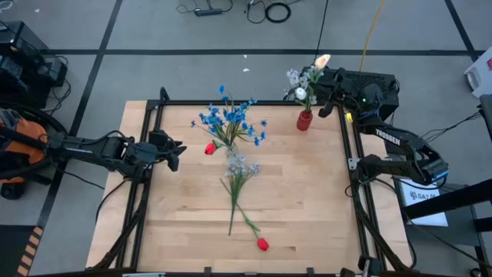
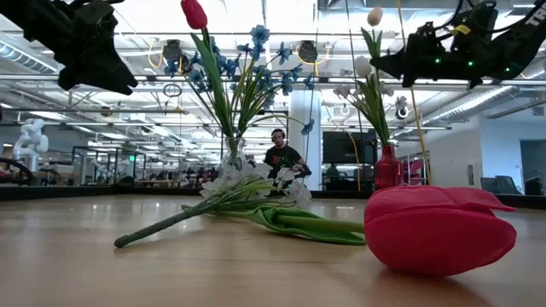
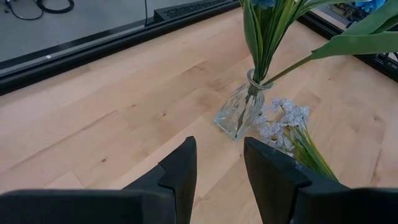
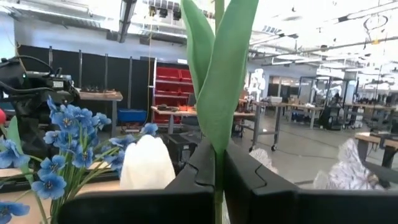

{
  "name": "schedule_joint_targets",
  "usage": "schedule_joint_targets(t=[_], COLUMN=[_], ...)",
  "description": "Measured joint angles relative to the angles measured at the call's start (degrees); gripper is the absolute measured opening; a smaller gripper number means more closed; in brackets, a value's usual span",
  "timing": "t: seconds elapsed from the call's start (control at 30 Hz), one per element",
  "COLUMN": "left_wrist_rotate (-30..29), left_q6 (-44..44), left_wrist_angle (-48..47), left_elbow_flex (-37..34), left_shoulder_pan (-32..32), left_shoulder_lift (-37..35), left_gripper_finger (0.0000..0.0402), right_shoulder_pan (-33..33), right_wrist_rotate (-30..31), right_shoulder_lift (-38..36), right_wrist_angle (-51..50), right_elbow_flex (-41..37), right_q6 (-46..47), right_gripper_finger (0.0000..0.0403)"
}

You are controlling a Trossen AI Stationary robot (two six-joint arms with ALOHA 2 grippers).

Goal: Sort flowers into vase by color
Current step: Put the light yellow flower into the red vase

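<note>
A clear glass vase (image 3: 238, 115) stands mid-table and holds blue flowers (image 1: 231, 119) and a red tulip (image 1: 210, 148). A small red vase (image 1: 304, 121) near the far right corner holds white flowers (image 1: 296, 86). My right gripper (image 1: 327, 98) hovers above it, shut on a cream tulip (image 1: 323, 60). A pale lilac cluster (image 1: 240, 163) and a second red tulip (image 1: 263, 245) lie flat on the wood. My left gripper (image 3: 221, 168) is open, raised near the table's left edge and pointing at the clear vase. My right gripper pinches the cream tulip's green stem and leaf (image 4: 217, 158) between its two fingers, below the bud (image 2: 374, 15). The fingers come level from the table's right, lying across the stem. The tulip stands upright, its stem running down toward the red vase (image 2: 386, 166).
A black metal frame (image 1: 350, 154) edges the table. The lilac cluster's stem (image 1: 233, 208) and the lying tulip's stem cross near the table's middle. Bare wood lies to the left and right of them. A person sits far behind the table in the low view.
</note>
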Motion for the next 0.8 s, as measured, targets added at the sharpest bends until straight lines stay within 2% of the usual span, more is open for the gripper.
schedule_joint_targets(t=[0.8], left_wrist_rotate=[0.02], left_q6=[-0.04], left_wrist_angle=[0.30], left_elbow_flex=[0.00], left_shoulder_pan=[0.02], left_shoulder_lift=[0.00], left_gripper_finger=[0.0139], right_shoulder_pan=[0.02], right_wrist_rotate=[-0.44], right_shoulder_lift=[0.00], right_wrist_angle=[-12.75], right_elbow_flex=[-0.05], right_q6=[-8.89], right_gripper_finger=[0.0000])
